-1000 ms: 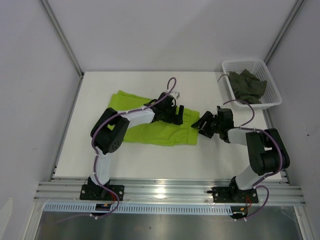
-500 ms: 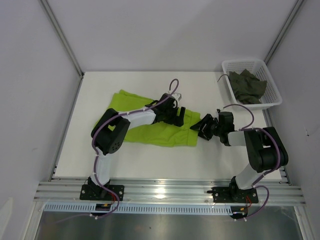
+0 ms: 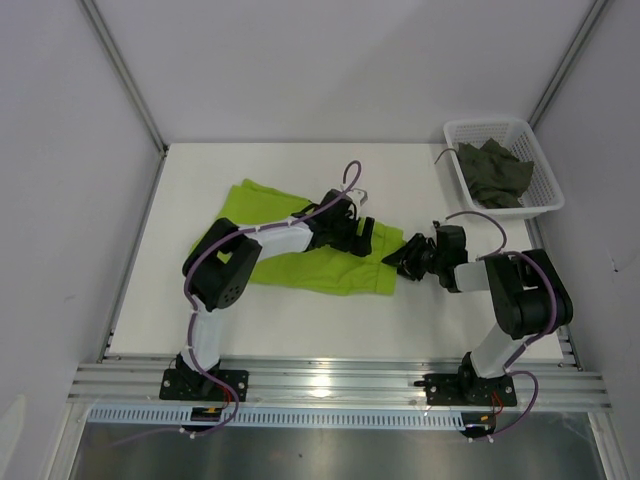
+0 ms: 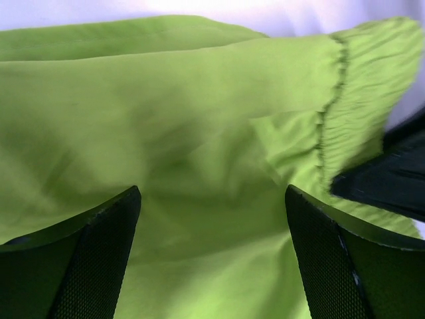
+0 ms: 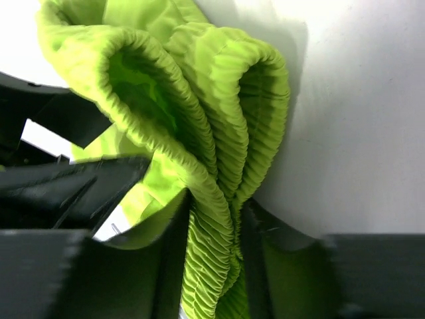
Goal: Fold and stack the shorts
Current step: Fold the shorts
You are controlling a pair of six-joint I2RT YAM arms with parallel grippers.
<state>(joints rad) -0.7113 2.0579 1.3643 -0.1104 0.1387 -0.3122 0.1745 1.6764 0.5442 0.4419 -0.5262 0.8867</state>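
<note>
Here the lime shorts [image 3: 300, 258] lie rumpled, waistband [image 5: 211, 199] pinched in the right claw [image 3: 400, 262]; left claw [image 3: 361, 236] spread. Olive-grey shorts [image 3: 495, 172] sit crumpled in the far-right basket [image 3: 480, 122].

You see lime-green shorts [image 3: 318, 268] at your black right gripper [image 3: 402, 258]; beyond it, olive-grey shorts [image 3: 497, 172] in a white mesh basket [image 3: 485, 124].

Lime shorts [image 3: 320, 268] spread flat-ish on tabletop [image 3: 400, 190], waistband bunched at R end. Olive-grey shorts [image 3: 497, 172] crumpled in basket [image 3: 480, 124], far R.
</note>
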